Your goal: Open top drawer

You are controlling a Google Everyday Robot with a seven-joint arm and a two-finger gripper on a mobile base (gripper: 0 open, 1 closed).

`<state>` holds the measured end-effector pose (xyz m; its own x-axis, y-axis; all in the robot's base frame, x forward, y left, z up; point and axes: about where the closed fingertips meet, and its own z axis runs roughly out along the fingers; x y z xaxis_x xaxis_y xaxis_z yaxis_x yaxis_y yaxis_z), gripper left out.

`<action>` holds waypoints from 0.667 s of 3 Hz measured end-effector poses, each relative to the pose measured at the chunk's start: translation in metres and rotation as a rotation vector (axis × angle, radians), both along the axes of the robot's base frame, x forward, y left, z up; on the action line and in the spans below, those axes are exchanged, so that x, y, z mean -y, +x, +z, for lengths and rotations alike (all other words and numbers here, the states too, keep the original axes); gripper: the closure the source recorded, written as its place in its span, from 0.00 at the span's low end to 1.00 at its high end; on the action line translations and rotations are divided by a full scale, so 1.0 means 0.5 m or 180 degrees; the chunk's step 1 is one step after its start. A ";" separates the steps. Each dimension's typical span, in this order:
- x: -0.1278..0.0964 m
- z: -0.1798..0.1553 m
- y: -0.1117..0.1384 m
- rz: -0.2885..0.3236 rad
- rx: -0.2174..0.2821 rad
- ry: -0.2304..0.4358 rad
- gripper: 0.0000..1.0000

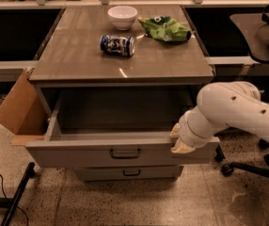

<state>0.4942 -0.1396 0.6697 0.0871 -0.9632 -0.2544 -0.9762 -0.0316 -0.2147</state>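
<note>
While the top drawer (92,157) stands open, fingers (182,147) clamp its front edge.

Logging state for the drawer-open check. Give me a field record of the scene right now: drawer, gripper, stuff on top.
top drawer: open, pulled well out, grey inside visible
handle: centre of the front, not gripped
gripper: at the right end of the drawer front's top edge, against it
lower drawer: shut
countertop: bowl at the back, can on its side, green bag
box: cardboard, on the floor at the left
</note>
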 end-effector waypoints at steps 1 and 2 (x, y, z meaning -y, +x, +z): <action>-0.009 -0.004 -0.042 0.0000 -0.0090 0.0100 1.00; -0.009 -0.002 -0.042 0.0000 -0.0090 0.0100 1.00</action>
<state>0.4733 -0.1352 0.6688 0.0795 -0.9547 -0.2868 -0.9818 -0.0253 -0.1880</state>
